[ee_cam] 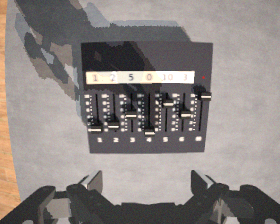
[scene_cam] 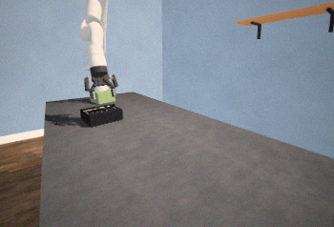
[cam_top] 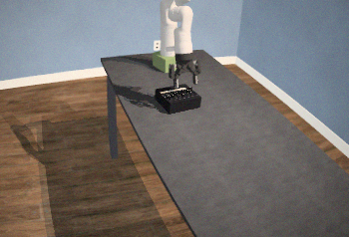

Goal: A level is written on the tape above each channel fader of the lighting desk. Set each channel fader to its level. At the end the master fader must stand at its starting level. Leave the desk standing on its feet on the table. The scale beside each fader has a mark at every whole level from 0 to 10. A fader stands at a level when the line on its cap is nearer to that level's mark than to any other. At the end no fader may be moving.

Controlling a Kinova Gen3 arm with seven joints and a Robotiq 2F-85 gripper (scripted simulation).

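Observation:
The black lighting desk [cam_top: 177, 99] stands on its feet on the grey table, near the arm's base; it also shows in the exterior view [scene_cam: 101, 115] and in the wrist view [ee_cam: 146, 97]. A pale tape strip [ee_cam: 143, 77] with small, blurred numbers runs above several faders. The fader caps stand at different heights; the rightmost cap [ee_cam: 204, 96] is highest, and one near the middle [ee_cam: 149, 132] is lowest. My gripper [cam_top: 183, 76] hangs open and empty a little above the desk, fingers spread wide [ee_cam: 148, 187].
The arm's green base block [cam_top: 164, 62] sits just behind the desk. The table's left edge [cam_top: 131, 122] runs close to the desk. A wall shelf [scene_cam: 286, 15] is far to the right.

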